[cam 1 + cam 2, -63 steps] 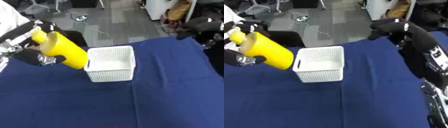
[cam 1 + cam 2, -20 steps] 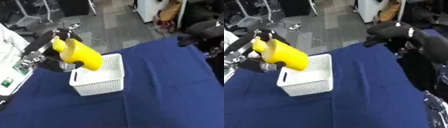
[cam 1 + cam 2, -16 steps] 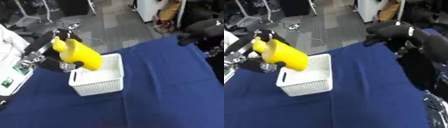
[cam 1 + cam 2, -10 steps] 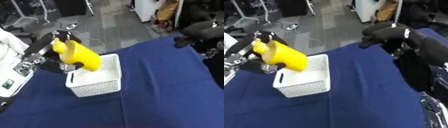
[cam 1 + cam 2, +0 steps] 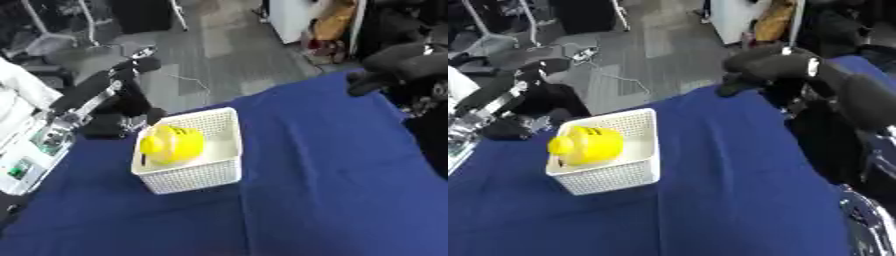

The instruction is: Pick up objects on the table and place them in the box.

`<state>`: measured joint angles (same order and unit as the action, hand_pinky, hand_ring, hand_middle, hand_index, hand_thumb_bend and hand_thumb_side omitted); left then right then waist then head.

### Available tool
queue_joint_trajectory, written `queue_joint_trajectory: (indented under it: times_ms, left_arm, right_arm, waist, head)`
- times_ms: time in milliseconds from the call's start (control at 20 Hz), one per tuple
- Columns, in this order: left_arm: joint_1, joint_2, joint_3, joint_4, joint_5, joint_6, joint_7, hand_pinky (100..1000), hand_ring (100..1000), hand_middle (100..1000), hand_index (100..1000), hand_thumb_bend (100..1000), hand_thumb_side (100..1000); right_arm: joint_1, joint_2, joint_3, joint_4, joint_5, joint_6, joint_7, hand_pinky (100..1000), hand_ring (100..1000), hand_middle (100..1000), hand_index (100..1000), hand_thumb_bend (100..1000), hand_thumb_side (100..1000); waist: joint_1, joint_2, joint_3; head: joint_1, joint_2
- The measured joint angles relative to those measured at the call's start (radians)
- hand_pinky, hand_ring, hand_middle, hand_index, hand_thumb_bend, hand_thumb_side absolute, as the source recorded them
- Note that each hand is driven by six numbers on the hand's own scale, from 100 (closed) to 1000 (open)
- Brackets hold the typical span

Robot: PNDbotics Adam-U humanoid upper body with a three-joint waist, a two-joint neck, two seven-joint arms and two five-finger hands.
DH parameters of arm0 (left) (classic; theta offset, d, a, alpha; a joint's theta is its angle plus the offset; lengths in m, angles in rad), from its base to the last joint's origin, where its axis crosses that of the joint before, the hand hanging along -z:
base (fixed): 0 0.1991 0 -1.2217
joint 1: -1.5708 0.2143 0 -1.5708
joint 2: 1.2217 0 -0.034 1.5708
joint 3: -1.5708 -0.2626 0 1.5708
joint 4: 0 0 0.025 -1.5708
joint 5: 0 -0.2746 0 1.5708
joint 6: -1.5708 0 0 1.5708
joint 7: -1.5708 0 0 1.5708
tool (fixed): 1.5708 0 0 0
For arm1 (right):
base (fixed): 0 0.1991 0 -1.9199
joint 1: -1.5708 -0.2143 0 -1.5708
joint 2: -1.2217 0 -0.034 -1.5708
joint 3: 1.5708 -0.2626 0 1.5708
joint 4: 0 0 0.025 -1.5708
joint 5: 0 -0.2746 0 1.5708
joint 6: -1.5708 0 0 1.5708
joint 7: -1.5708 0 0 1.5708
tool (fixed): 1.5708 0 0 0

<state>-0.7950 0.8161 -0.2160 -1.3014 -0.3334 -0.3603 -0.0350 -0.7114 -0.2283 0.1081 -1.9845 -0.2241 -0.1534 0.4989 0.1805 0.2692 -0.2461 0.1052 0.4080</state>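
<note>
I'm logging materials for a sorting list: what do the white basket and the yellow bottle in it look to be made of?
White basket: likely rigid moulded plastic, matte, going by its regular perforated grid walls. Yellow bottle: probably smooth plastic with a slight sheen; uniform colour, rounded moulded cap.

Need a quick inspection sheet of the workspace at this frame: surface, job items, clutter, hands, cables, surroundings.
Surface: blue cloth covers the table.
Job's things: yellow bottle lies inside the white basket.
Clutter: nothing seen on the cloth.
Hands: left robot hand beside the basket's far left side, fingers unclear; right robot hand raised over the far edge, curled, holding nothing.
Cables: a thin cable on the floor beyond the table.
Surroundings: grey floor.
</note>
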Motion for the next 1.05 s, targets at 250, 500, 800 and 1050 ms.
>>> queue_joint_trajectory:
  times_ms: [250,500,800,1050]
  left_arm:
    - [-0.001,0.000,0.000,0.000,0.026,0.002,-0.042,989,1000,1000,1000,467,1000]
    - [-0.007,0.000,0.000,0.000,0.039,0.003,-0.049,948,1000,1000,1000,444,1000]
    - [-0.001,0.000,0.000,-0.024,0.074,-0.032,-0.012,852,973,1000,1000,367,1000]
    - [0.050,0.001,-0.015,-0.099,0.114,-0.076,0.020,718,885,968,1000,292,1000]
  right_arm:
    - [0.000,0.000,0.000,0.000,0.000,0.000,0.000,872,728,777,796,196,1000]
    - [0.000,0.000,0.000,0.000,0.000,0.000,0.000,872,728,777,796,196,1000]
    - [0.001,-0.001,0.000,0.000,0.001,0.000,0.000,872,727,777,796,198,1000]
    - [0.021,-0.015,-0.003,0.000,0.009,0.000,-0.001,873,726,776,795,202,1000]
  waist:
    - [0.000,0.000,0.002]
    - [0.000,0.000,0.003]
    - [-0.003,-0.001,0.024]
    - [-0.021,-0.012,0.062]
  head:
    - [0.000,0.000]
    - [0.000,0.000]
    - [0.000,-0.007]
    - [-0.047,-0.103]
